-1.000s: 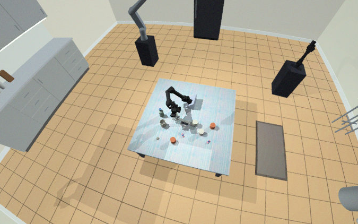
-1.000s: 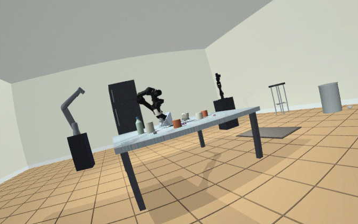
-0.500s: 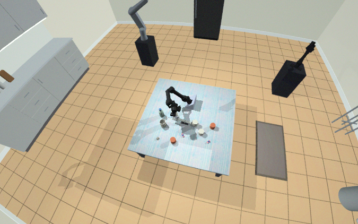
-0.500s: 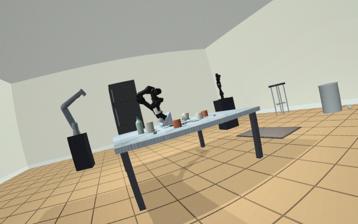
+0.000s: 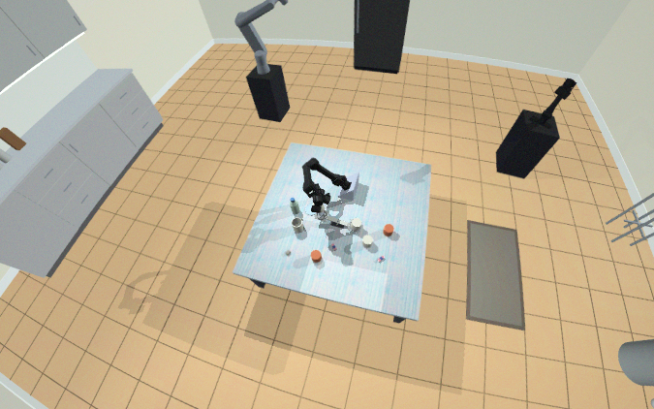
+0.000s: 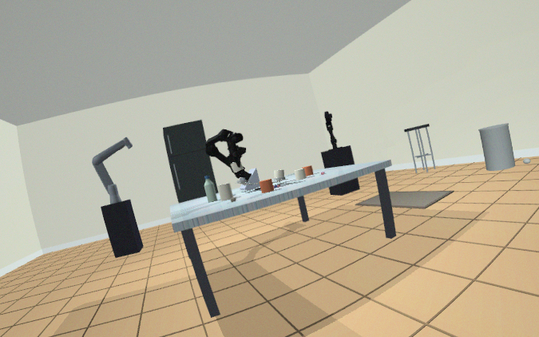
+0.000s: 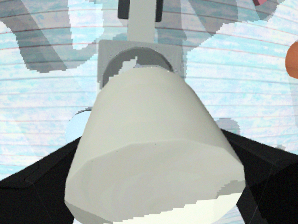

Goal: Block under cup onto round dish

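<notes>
My claw (image 5: 321, 206) (image 6: 239, 169) (image 7: 149, 139) is pinching the pale cup (image 5: 321, 209) (image 6: 236, 167) (image 7: 150, 110) by its two sides, probably so it comes off the balance (image 5: 338, 223) (image 7: 141, 25) without pushing it. The block I cannot see; this cup hides most of the pan. The twin cup (image 5: 356, 224) (image 6: 279, 173) stands at the other end, and must remain there untouched.

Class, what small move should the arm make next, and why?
Probably ease the pale cup sideways, away from the other cup. The claw grips it above the balance's grey end plate, but it blocks the wrist view of whatever lies there.
</notes>
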